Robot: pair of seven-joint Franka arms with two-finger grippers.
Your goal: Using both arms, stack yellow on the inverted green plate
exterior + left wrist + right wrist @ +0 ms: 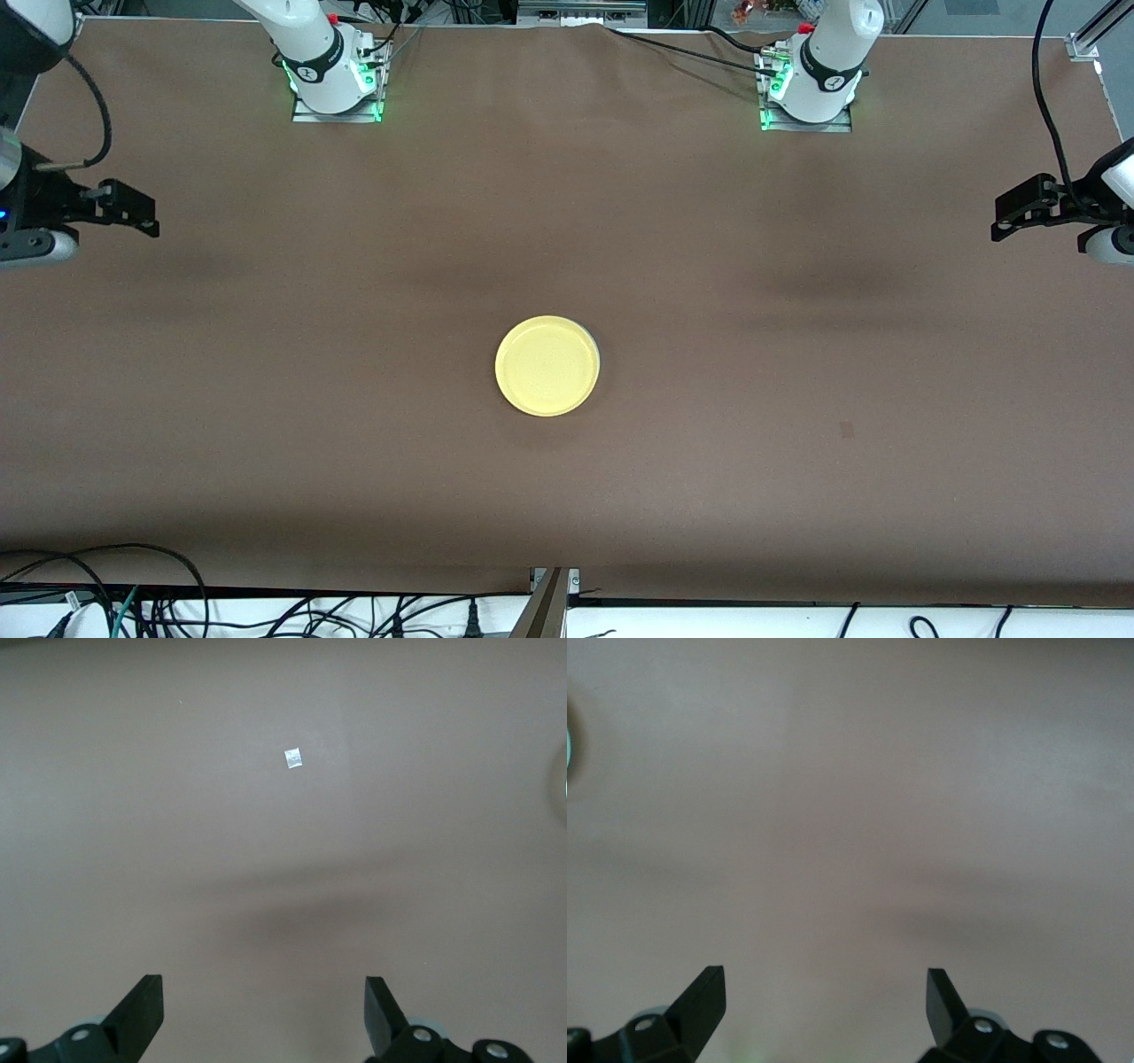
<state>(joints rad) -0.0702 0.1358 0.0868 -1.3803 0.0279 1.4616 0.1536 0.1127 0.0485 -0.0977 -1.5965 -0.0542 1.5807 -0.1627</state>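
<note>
The yellow plate [547, 365] lies flat at the middle of the brown table. A thin pale edge of the green plate [599, 356] peeks out from under its rim on the side toward the left arm's end; the rest of it is hidden beneath the yellow one. A sliver of plate edge also shows in the left wrist view [563, 788] and in the right wrist view [570, 749]. My left gripper [999, 220] hangs open and empty over the left arm's end of the table [264, 983]. My right gripper [143, 213] hangs open and empty over the right arm's end [824, 974]. Both are well apart from the plates.
The two arm bases [335, 80] [811, 89] stand along the table's edge farthest from the front camera. A small white scrap [293, 757] lies on the cloth below the left gripper. Cables [133, 594] hang along the nearest edge.
</note>
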